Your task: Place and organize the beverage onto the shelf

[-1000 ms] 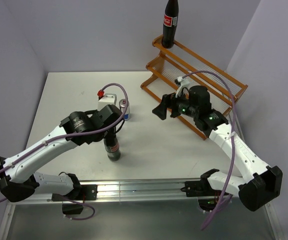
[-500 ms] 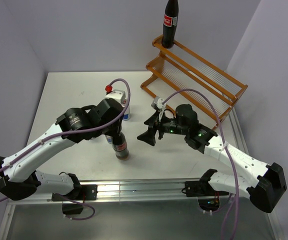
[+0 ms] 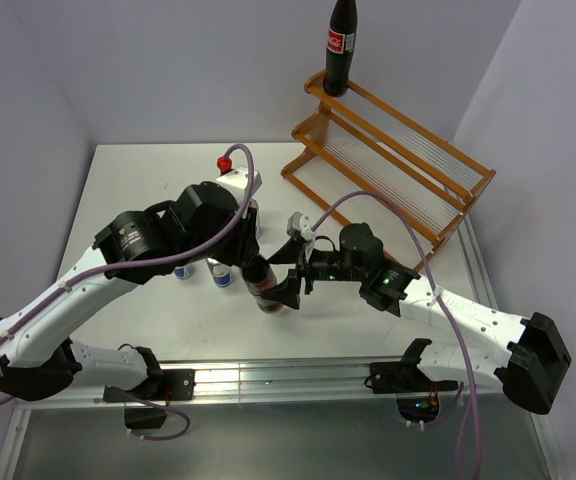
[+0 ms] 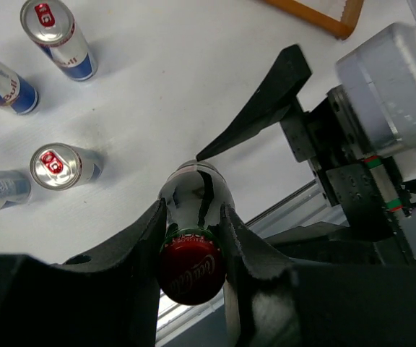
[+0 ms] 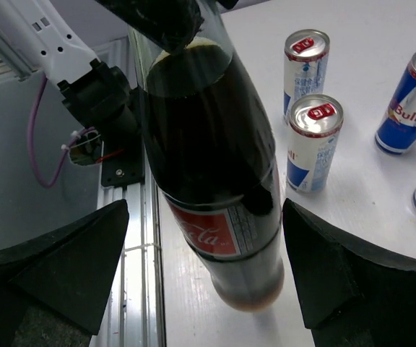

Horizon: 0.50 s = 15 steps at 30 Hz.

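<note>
My left gripper (image 3: 258,264) is shut on the neck of a dark cola bottle (image 3: 266,290), just under its red cap (image 4: 191,264). The bottle hangs tilted with its base well above the table. My right gripper (image 3: 280,283) is open, and its fingers (image 5: 56,267) stand on either side of the bottle's red label (image 5: 215,235) without touching it. The second cola bottle (image 3: 341,45) stands on the far end of the orange-brown shelf (image 3: 398,170). Several silver-blue cans (image 4: 67,165) stand on the table left of the held bottle; two show in the top view (image 3: 225,275).
The metal rail (image 3: 268,378) and arm bases run along the table's near edge. A purple cable (image 3: 388,205) loops over the right arm. Grey walls enclose the table, and the shelf sits against the right one.
My left gripper has carried the bottle to the right, toward the table's middle. My right gripper has swung left from the shelf and now straddles the bottle. Cans have come into view behind the left arm.
</note>
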Tool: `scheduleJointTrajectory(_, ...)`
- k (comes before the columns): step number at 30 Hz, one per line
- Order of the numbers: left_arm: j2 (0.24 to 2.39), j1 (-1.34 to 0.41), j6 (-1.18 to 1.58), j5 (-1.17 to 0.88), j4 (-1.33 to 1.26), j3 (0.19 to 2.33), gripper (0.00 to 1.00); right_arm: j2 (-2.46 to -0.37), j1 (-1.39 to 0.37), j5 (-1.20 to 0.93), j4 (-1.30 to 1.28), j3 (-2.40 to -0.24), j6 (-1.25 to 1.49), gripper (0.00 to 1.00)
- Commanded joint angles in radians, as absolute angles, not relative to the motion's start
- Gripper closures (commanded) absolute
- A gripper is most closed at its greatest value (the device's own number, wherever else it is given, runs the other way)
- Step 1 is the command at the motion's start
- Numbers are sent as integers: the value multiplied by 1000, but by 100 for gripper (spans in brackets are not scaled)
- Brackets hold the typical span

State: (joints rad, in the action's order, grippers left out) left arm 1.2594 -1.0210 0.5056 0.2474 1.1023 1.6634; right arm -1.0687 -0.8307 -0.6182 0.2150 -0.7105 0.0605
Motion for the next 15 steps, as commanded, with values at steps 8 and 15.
scheduleJointTrajectory(8, 1242, -1026, 469, 153, 879, 1816, 100, -1123, -880, -551, 327, -721, 14, 12)
scheduleJointTrajectory(15, 1249, -1026, 463, 149, 882, 1832, 100, -1152, -890, -523, 321, -744, -23, 35)
